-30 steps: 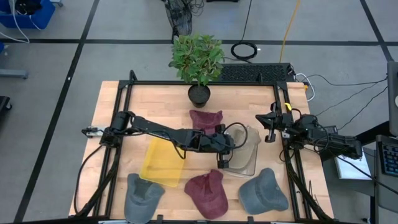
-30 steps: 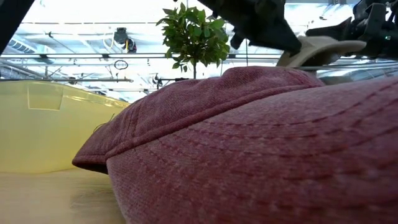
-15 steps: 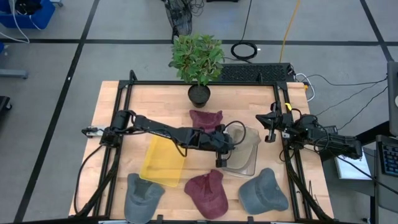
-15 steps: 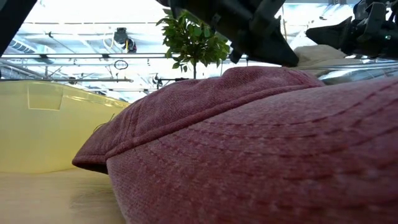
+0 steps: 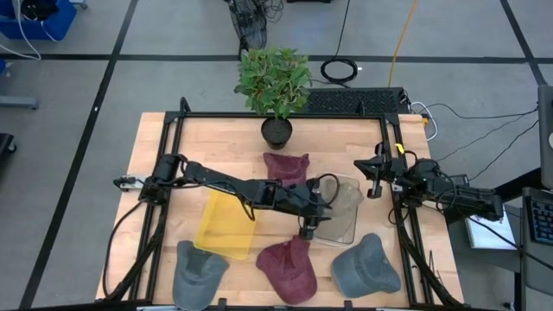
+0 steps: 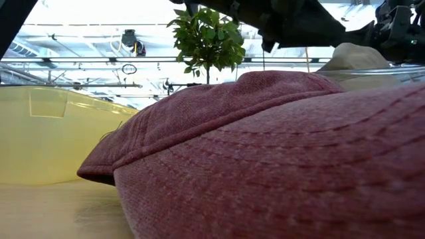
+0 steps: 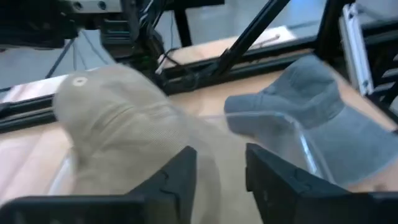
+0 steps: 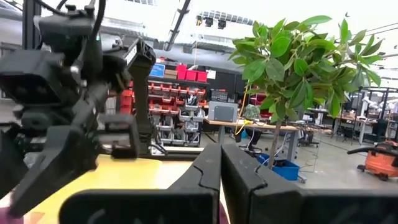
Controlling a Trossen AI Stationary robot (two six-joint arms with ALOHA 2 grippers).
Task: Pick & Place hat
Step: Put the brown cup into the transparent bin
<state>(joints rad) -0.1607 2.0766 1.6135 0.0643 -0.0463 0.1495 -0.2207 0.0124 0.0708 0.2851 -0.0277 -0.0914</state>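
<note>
A tan hat [image 5: 343,199] lies in the clear bin [image 5: 350,238] right of the table's middle, crown up [image 7: 118,118]; the low view shows it as a tan hat [image 6: 355,56] behind the bin's rim. My left gripper [image 7: 221,177] is open just left of the hat and over the bin's left side, pointing toward the table's right edge and slightly down. The same left gripper [image 5: 321,207] shows in the high view, and as a dark left gripper [image 6: 299,23] above the hat in the low view. My right gripper [image 5: 373,177] waits shut at the table's right edge.
A yellow bin [image 5: 226,223] lies left of the clear one. A maroon hat [image 5: 289,268] and two grey hats [image 5: 197,272] [image 5: 367,263] line the near edge. Another maroon hat [image 5: 287,164] and a potted plant [image 5: 276,130] stand at the far side.
My left gripper has let go of the tan hat and its wrist has turned. The hat, held up by the gripper a second ago, has dropped into the clear bin and now sits there crown up.
</note>
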